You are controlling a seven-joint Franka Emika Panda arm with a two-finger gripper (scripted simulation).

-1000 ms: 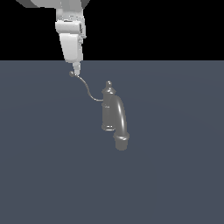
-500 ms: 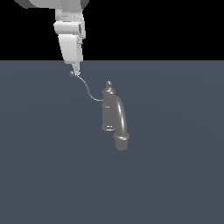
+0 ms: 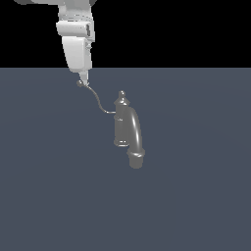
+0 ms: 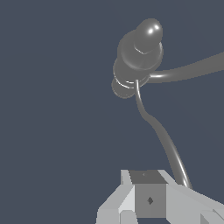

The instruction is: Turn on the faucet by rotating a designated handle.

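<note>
Faucet [image 3: 128, 132]: it stands near the middle of the dark tabletop [image 3: 196, 196] in the exterior view, upright body, pointed cap on top, thick arched spout dropping toward 5 o'clock from the body.

Handle [image 3: 98, 101]: a thin S-curved wire, leaving the body at about 10 o'clock and running up to a small ball tip [image 3: 81, 84]. That is my target, not the fat spout.

Pincer [image 3: 83, 77]: I hang straight above the ball tip, my fingertips right at it; from the wrist view [image 4: 146, 199] the wire runs in beside my fingers. Whether I am spread or pressed together, I cannot tell, since the fingertips are too small in one view and cut off in the other.

Feel, as I judge it: rigid metal, smooth and rounded, so likely slippery. The wire will not flex; it should swing about the body on its joint.

Where to take it: out at the ball end. Longest lever, least effort, and the ball gives me something to push against.

Risk: a thin round wire can slide off a finger if I push off-centre.

Faucet body: looks fixed to the tabletop, so I expect only the handle to move.
</note>
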